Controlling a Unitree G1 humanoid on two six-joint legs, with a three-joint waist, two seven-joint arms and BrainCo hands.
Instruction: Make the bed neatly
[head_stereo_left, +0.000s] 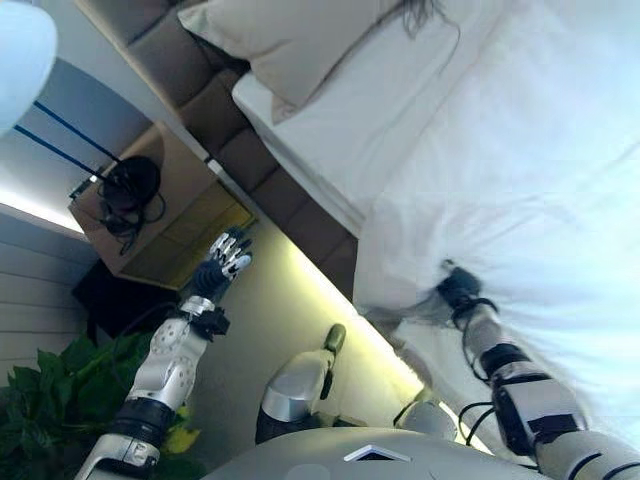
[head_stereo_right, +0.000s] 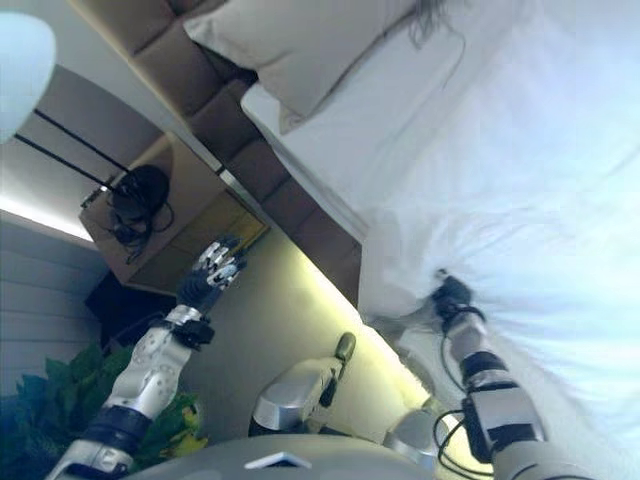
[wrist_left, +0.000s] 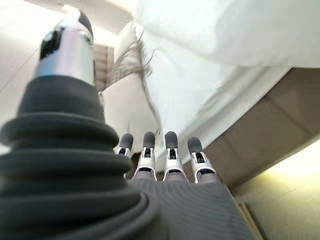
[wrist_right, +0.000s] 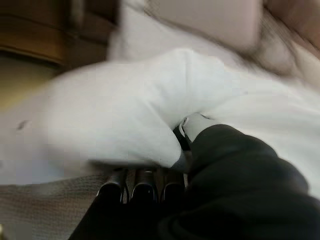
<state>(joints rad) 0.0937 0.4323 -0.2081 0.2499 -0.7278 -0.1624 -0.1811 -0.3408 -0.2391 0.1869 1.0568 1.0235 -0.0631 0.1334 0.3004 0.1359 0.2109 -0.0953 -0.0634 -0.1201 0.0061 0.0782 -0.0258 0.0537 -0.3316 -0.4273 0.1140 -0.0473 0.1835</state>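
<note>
A white duvet (head_stereo_left: 520, 190) covers the bed, its corner hanging over the bed's side. My right hand (head_stereo_left: 458, 290) is shut on that corner; in the right wrist view the white cloth (wrist_right: 125, 120) bulges over my curled fingers (wrist_right: 135, 190). A beige pillow (head_stereo_left: 300, 40) lies at the head of the bed on the white sheet (head_stereo_left: 340, 120). My left hand (head_stereo_left: 222, 262) is open and empty in the air beside the bed, fingers straight (wrist_left: 165, 155), apart from the bedding.
A brown padded bed frame (head_stereo_left: 270, 190) runs along the bed's side. A wooden nightstand (head_stereo_left: 160, 215) with a dark object (head_stereo_left: 130, 185) on top stands by the headboard. A green plant (head_stereo_left: 50, 395) is at my left. Lit floor (head_stereo_left: 300, 310) lies between me and the bed.
</note>
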